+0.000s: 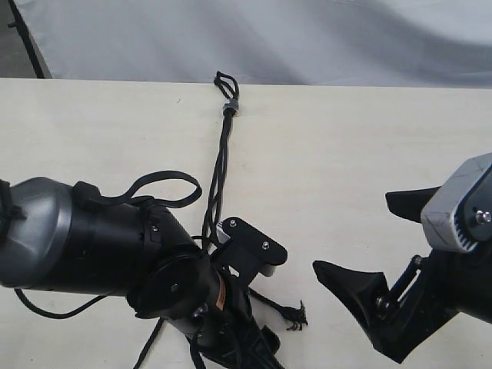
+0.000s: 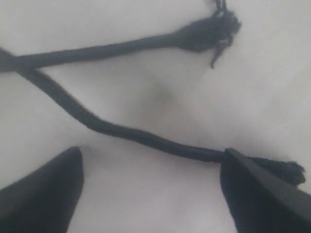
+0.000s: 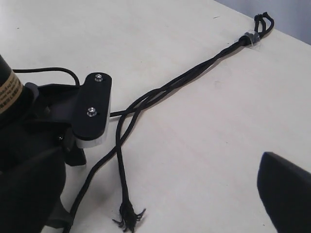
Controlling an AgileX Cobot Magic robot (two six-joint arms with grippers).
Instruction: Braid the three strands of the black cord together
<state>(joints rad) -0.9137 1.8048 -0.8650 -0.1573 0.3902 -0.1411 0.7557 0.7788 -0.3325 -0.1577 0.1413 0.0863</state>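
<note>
Pale worktop (image 1: 369,154) is carrying the black cord (image 1: 224,154), its long axis running from the loops and grey band (image 1: 230,107) at upper centre down to frayed tips pointing at the lower edge. Left fingers (image 2: 43,194) are standing spread above one of the three strands (image 3: 194,71) near its tip; right fingers (image 1: 354,292) are waiting spread, holding nothing. A pinch this near the tip is likely risking a slip, or snagging the neighbouring strand.

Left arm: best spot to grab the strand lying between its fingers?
Probably the strand just behind its knotted tip, coming straight down: it lies flat on the table across the gap of the open left gripper, so the fingers would close along its length.
</note>
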